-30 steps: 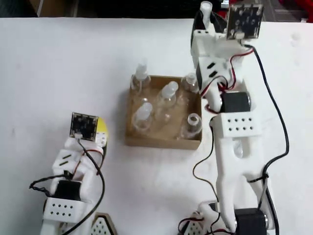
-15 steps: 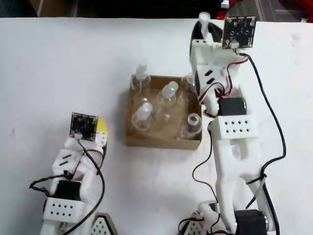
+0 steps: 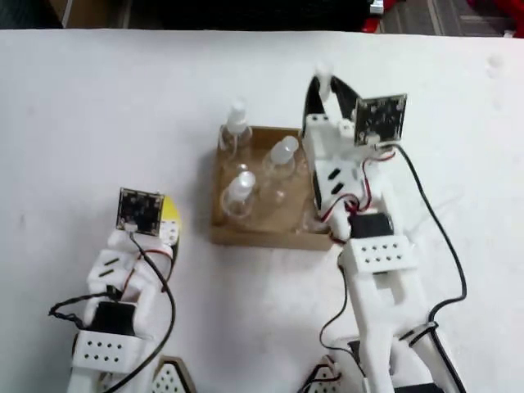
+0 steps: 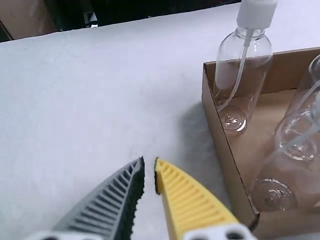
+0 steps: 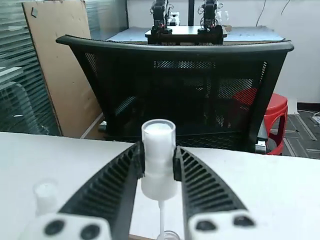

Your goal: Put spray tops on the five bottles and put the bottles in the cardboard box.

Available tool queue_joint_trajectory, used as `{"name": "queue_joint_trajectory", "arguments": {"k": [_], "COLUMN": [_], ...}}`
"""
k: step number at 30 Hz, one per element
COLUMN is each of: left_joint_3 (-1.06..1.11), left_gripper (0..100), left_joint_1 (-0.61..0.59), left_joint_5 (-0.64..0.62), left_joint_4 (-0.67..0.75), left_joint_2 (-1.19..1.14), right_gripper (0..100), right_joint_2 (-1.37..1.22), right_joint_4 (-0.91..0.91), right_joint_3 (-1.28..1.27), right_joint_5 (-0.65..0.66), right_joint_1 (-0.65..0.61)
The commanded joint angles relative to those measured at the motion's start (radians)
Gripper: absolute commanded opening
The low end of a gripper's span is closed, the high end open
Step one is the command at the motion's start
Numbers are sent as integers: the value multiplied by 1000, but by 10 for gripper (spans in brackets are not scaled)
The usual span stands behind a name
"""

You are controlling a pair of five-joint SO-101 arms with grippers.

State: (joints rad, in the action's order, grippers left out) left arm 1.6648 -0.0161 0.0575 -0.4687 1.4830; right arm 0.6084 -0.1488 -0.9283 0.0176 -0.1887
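The cardboard box (image 3: 219, 225) sits mid-table with three clear bottles wearing white spray tops: one in the far left corner (image 3: 237, 124), one in the middle (image 3: 283, 154), one near left (image 3: 240, 190). My right gripper (image 3: 325, 92) hangs above the box's far right corner, shut on a white spray top (image 3: 325, 79). In the right wrist view the spray top (image 5: 158, 134) is pinched between the black fingers of the right gripper (image 5: 158, 152), its thin tube hanging down. My left gripper (image 4: 149, 169) rests shut and empty on the table, left of the box (image 4: 218, 131) and near the corner bottle (image 4: 243, 70).
The right arm's body covers the box's right side. A mesh office chair (image 5: 175, 85) stands past the table's far edge. White table stretches left of the box and along the far side. A small wooden-edged part (image 3: 170, 375) lies at the near edge.
The right arm has swung from beyond the box's far right corner toward the near left, coming over the box's right side with the spray top held. The left arm stayed still.
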Motion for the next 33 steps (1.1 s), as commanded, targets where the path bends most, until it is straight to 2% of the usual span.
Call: {"name": "queue_joint_trajectory", "arguments": {"k": [1, 17, 19, 24, 30, 33], "left_joint_3": [-29, -29, -29, -29, -29, -29], "left_gripper": [42, 42, 42, 42, 42, 42], "left_joint_1": [-1, -1, -1, -1, -1, -1], "left_joint_5": [12, 12, 12, 12, 12, 12], "left_joint_4": [26, 26, 26, 26, 26, 26], "left_joint_2": [12, 12, 12, 12, 12, 12], "right_gripper": [15, 15, 44, 186, 173, 173], "right_joint_2": [31, 31, 31, 41, 65, 153], "right_joint_4": [-65, -64, -62, -64, -58, 10], "right_joint_3": [-48, -135, -135, -158, -155, -144], "right_joint_5": [14, 18, 18, 15, 17, 17], "right_joint_1": [-5, 4, 15, 28, 36, 39]}}
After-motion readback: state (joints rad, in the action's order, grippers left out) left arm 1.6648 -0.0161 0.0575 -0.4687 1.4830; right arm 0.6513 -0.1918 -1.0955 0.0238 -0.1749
